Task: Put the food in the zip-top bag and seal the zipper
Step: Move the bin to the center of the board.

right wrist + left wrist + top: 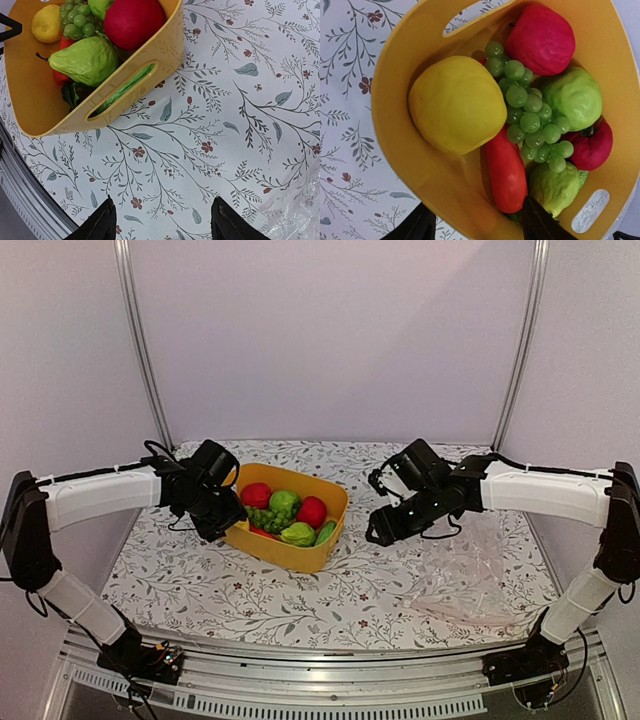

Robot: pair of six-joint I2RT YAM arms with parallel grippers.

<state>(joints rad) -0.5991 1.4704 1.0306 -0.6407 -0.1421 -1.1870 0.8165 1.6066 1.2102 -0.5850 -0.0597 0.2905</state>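
The food lies in a yellow basket (300,552): a yellow round piece (455,102), a green grape bunch (530,117), red pieces (540,37), green pieces (575,97) and a long red piece (506,170). My left gripper (218,530) is open and straddles the basket's front wall, one finger (412,227) outside and one (545,225) inside. My right gripper (381,532) is open and empty above the cloth, right of the basket (125,75). The clear zip-top bag (470,575) lies flat at the front right. I cannot make out its zipper.
The table has a floral cloth (300,600). A corner of the bag shows in the right wrist view (300,220). Metal posts (140,340) stand at the back corners. A metal rail (30,205) runs along the table's near edge.
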